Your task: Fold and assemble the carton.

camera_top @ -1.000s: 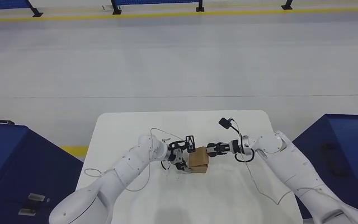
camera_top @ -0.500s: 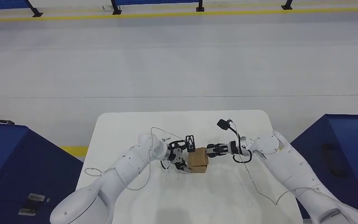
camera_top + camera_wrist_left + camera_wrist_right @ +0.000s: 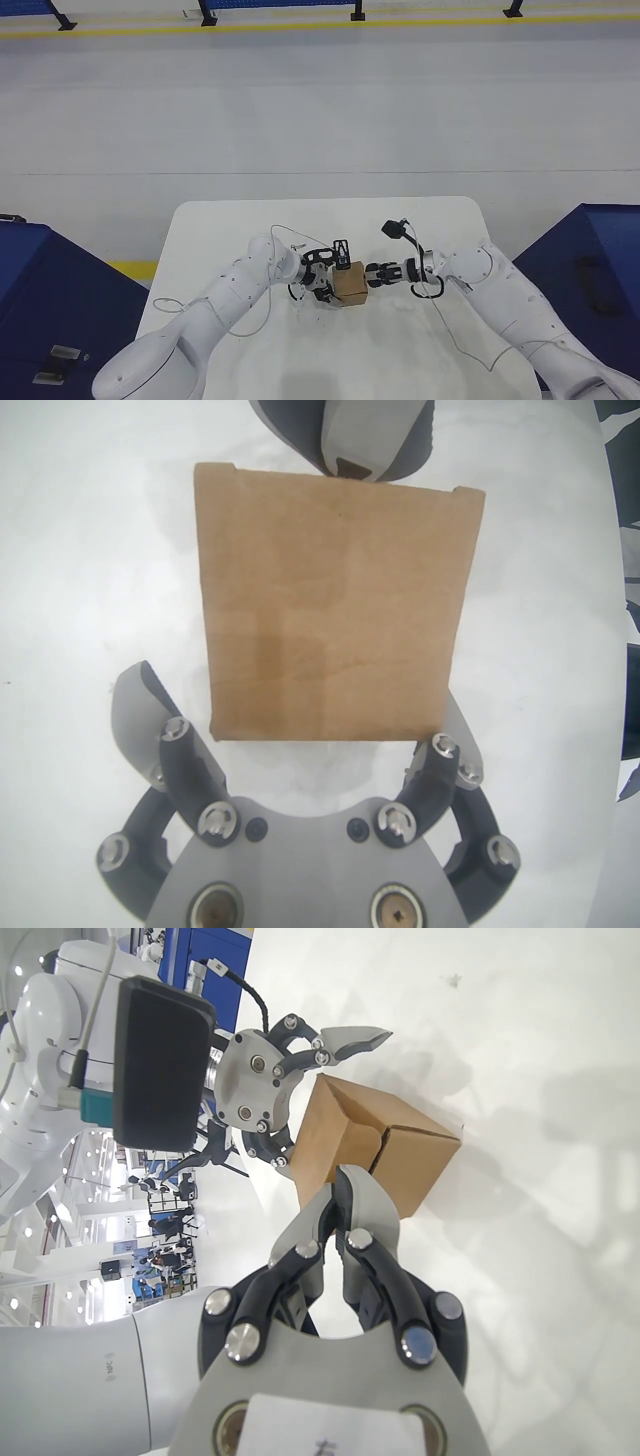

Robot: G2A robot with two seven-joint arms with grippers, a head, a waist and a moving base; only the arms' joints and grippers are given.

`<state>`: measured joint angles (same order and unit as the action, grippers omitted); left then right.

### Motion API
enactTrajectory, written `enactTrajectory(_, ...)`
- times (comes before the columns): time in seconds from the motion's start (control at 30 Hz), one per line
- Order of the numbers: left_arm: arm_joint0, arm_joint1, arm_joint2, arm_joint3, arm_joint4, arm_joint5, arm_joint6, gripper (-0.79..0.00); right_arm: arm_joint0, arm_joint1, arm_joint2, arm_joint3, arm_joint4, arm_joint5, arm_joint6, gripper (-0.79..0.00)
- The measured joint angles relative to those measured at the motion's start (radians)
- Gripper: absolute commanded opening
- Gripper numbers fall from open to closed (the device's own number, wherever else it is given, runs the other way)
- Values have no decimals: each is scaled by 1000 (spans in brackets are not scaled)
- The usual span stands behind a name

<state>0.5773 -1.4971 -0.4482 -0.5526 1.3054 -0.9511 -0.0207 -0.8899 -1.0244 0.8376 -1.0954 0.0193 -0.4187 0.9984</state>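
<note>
A small brown carton (image 3: pixel 350 283) lies on the white table (image 3: pixel 230 225), between my two grippers. My left gripper (image 3: pixel 329 272) is open and straddles one end of the carton (image 3: pixel 335 600), one finger (image 3: pixel 142 700) on each side of it. My right gripper (image 3: pixel 339 1180) is shut, its tips pressed against the folded flap on the opposite end of the carton (image 3: pixel 415 1153). In the left wrist view the right gripper (image 3: pixel 352 455) shows just beyond the carton's far edge. The carton's top face is flat and closed.
Thin white cables lie loose on the table near the left arm (image 3: pixel 290 236) and near the right arm (image 3: pixel 465 340). Blue units stand off both sides of the table (image 3: pixel 40 290) (image 3: pixel 590 245). Free table surface lies behind and in front of the carton.
My right arm has moved left towards the carton, and the carton has shifted slightly left against the left gripper. The left gripper has stayed open and in place.
</note>
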Motion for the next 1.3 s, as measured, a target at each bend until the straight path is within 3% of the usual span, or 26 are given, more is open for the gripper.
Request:
enactTrajectory(1.1,1,-11,-19,24,46,-16,17,0,3,-17,5,6,-53,25,-6,-785)
enactTrajectory(1.3,4,-12,-23,24,49,-19,16,0,-1,-17,4,-15,-120,48,-43,-785)
